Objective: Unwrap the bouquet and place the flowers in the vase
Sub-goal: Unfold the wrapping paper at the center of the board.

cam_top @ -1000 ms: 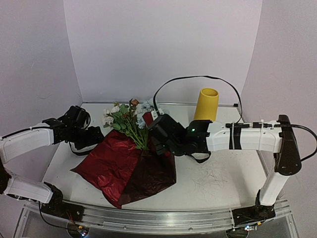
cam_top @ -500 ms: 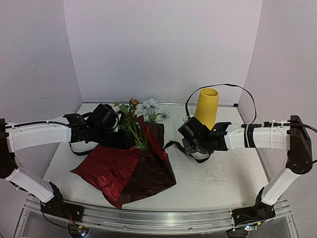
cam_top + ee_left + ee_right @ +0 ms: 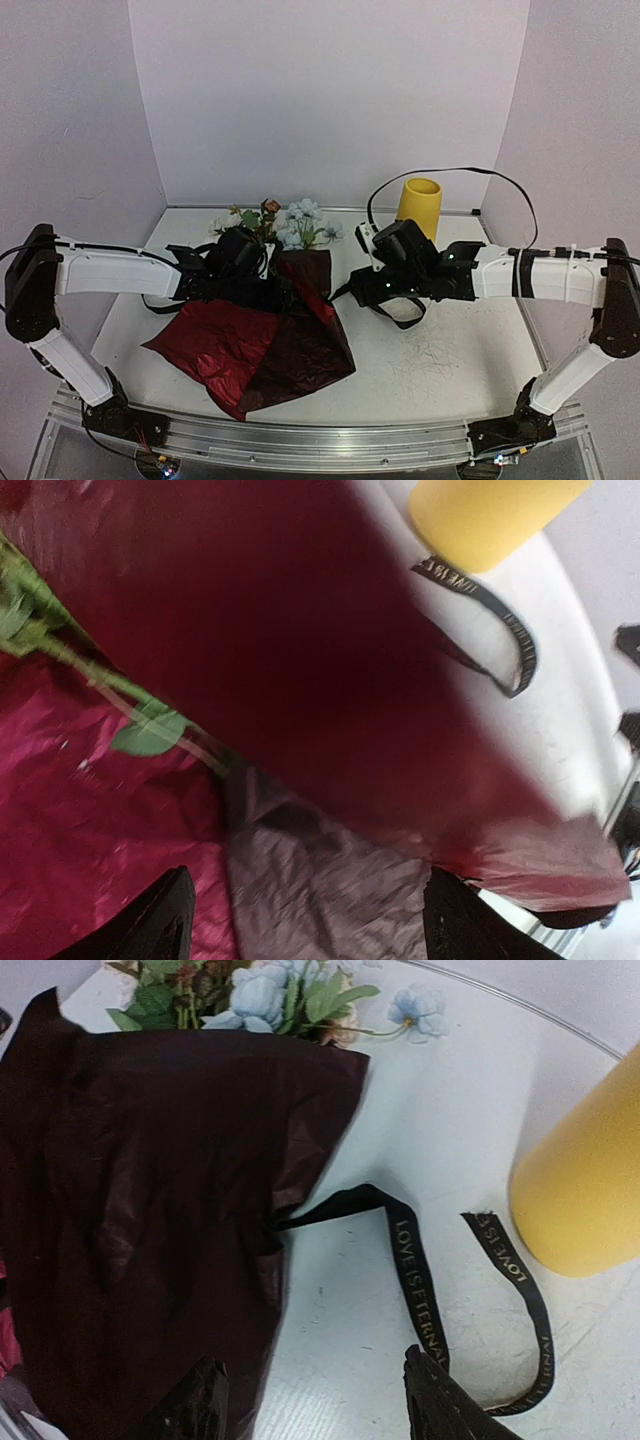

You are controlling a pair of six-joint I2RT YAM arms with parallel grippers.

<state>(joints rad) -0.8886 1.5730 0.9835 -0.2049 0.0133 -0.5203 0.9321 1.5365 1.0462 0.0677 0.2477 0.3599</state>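
Observation:
The bouquet lies unwrapped, with the flowers [image 3: 287,221] at the back of the spread dark red paper [image 3: 235,345] and green stems [image 3: 95,675] running down it. A raised dark flap of paper [image 3: 150,1210] stands between my arms. The yellow vase [image 3: 419,206] is upright at the back right. On the table beside it lies the black ribbon [image 3: 416,1278], loose. My left gripper [image 3: 312,925] hovers open over the paper below the stem ends. My right gripper [image 3: 322,1405] is open over bare table, the ribbon just beside its right finger.
The white table [image 3: 450,350] is enclosed by pale walls on three sides. A black cable [image 3: 470,172] arcs over the vase from the right arm. An aluminium rail [image 3: 320,440] runs along the near edge.
My right gripper pulled away from the bouquet to the right and opened, leaving the ribbon on the table. My left arm swung right over the paper. The flap of paper still stands up.

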